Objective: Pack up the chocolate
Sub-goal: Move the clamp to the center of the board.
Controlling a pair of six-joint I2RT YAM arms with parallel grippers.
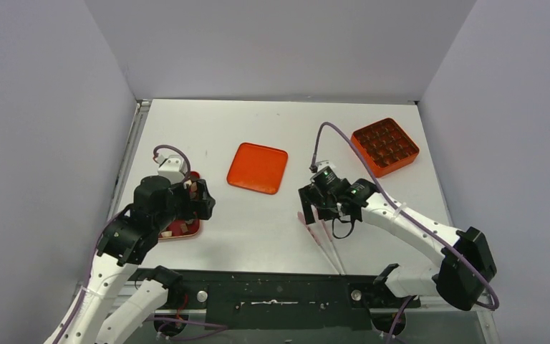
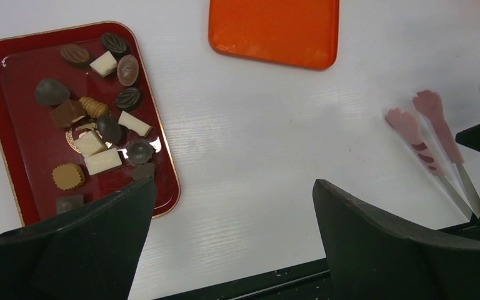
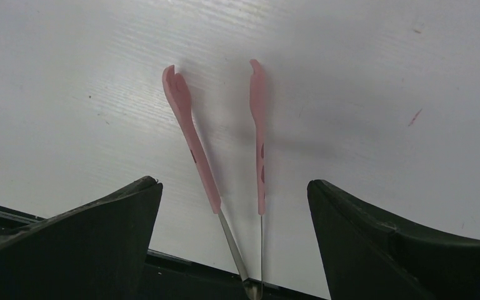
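The chocolate (image 2: 94,125), several small dark, tan and cream pieces, lies on a dark red tray (image 2: 22,144) at the left. My left gripper (image 2: 234,187) hangs open above the tray's right edge (image 1: 186,229) and the bare table beside it, holding nothing. In the top view it sits at the left (image 1: 199,199). My right gripper (image 3: 234,184) is open above the pink tongs (image 3: 194,140), one finger either side of their two arms and not touching them. The tongs (image 1: 322,236) lie on the table with their metal hinge toward the near edge.
A flat orange square lid (image 1: 258,168) lies mid-table. An orange box with a grid of compartments (image 1: 409,159) stands at the back right. The black base rail (image 1: 279,294) runs along the near edge. Grey walls enclose the table.
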